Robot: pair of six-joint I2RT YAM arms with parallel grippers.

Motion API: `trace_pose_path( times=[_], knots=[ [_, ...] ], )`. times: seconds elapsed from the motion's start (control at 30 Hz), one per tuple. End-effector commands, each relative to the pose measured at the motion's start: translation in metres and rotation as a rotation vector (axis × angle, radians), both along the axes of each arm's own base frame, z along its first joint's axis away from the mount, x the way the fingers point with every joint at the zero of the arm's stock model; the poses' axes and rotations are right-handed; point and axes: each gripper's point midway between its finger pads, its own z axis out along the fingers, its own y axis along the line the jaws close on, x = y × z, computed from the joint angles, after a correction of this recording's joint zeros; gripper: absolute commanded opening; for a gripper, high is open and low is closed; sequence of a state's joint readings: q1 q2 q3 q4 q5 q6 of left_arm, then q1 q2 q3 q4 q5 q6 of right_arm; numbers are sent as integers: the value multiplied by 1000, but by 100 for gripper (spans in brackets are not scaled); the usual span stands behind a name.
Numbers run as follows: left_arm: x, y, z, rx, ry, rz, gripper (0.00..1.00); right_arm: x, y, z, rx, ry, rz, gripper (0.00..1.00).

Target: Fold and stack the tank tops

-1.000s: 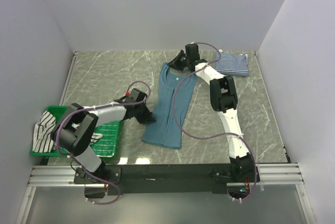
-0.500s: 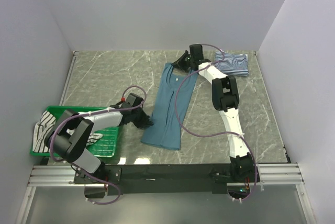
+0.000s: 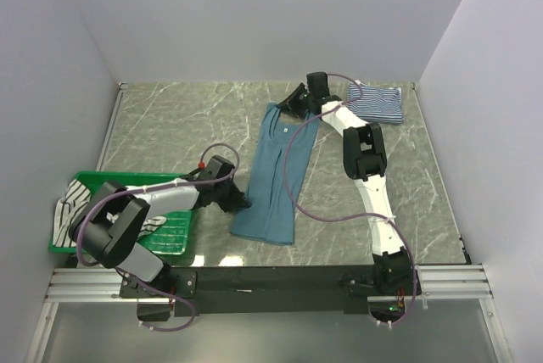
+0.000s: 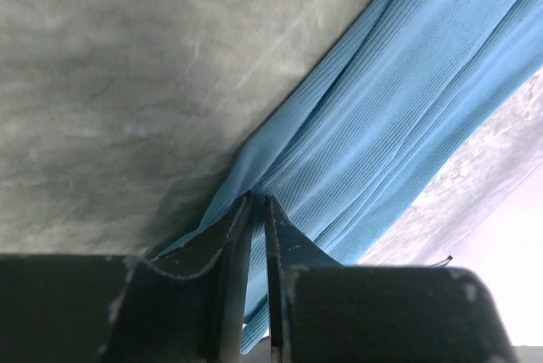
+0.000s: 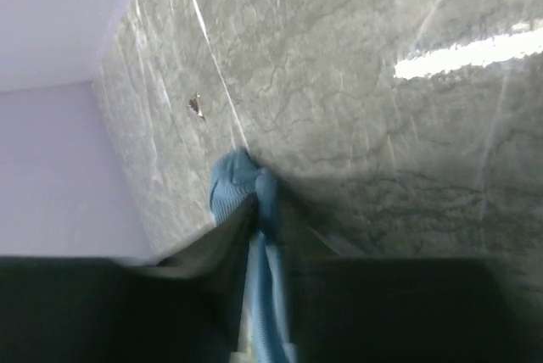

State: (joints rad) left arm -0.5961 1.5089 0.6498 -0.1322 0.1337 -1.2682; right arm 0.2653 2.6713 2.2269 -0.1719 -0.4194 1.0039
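Teal-blue tank top point(image 3: 273, 178): lies flat, lengthwise, in the middle of the worktop point(image 3: 170, 121), shoulder end toward the far edge, hem toward the near edge.

Right gripper point(image 3: 293, 102): clamped on a bunched strap at the far end. The right wrist view shows only a small wad of cloth between the fingers.

Left gripper point(image 3: 240, 203): closed on the left side seam near the hem. The left wrist view shows a thin pinch at the very margin of the cloth, with ridges fanning away from it.

Navy-and-white striped tank top point(image 3: 377, 102): folded, in the far right corner.

Black-and-white striped tank top point(image 3: 69, 210): draped over the left end of the green basket point(image 3: 174, 220), at the near left corner.

Risks, as I judge them:
- Both holds are shallow, so a brisk lift or any tension between the arms may pull the ribbed fabric free.
- The grips sit on opposite ends of the same side. Uneven travel would twist the garment and leave a skewed fold.
- The purple cable point(image 3: 287, 178) of the right arm loops over the cloth and could drag it.
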Motion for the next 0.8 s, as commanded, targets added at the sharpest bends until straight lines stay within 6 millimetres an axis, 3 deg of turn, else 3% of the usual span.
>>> trace_pose_path(
  times=[0.0,0.2,0.23,0.3,0.33,0.4,0.43,0.47,0.5,0.53,0.57,0.6,0.63,0.67,0.7,0.73,0.77],
  knots=[
    [-22,4,-10,22,55,-10,19,17,-2,19,28,-92,11,33],
    [-29,-9,-10,9,53,-29,20,18,-6,70,6,-189,22,66],
    [-32,-12,-10,7,53,-37,20,18,-10,87,6,-214,16,67],
    [-33,-14,-10,5,48,-39,20,14,-13,99,-7,-226,20,68],
    [-35,-17,-9,3,48,-43,20,12,-14,119,-11,-255,18,68],
    [-37,-21,-7,-4,36,-50,22,5,-19,126,-38,-258,18,69],
    [-39,-24,-7,-2,33,-61,22,-1,-21,149,-39,-286,15,69],
    [-40,-25,-6,1,30,-66,22,-6,-26,146,-67,-276,12,69],
    [-40,-25,-5,7,26,-69,22,-14,-29,145,-90,-252,13,69],
    [-40,-25,-4,11,20,-76,23,-23,-34,167,-105,-277,7,70],
    [-38,-25,1,10,4,-80,24,-38,-39,149,-154,-221,18,70],
    [-34,-26,9,11,-13,-84,26,-46,-45,149,-190,-212,7,70],
    [-33,-19,15,50,-38,-91,28,-60,-50,171,-212,-239,-5,70],
    [-32,-16,21,66,-53,-98,30,-82,-57,143,-265,-171,7,70],
    [-28,-15,31,73,-77,-99,34,-97,-60,137,-296,-154,3,70],
    [-33,-7,37,100,-84,-112,36,-131,-68,128,-316,-120,11,70],
    [-33,-5,44,109,-93,-113,38,-148,-71,124,-332,-111,12,70]
  ],
)
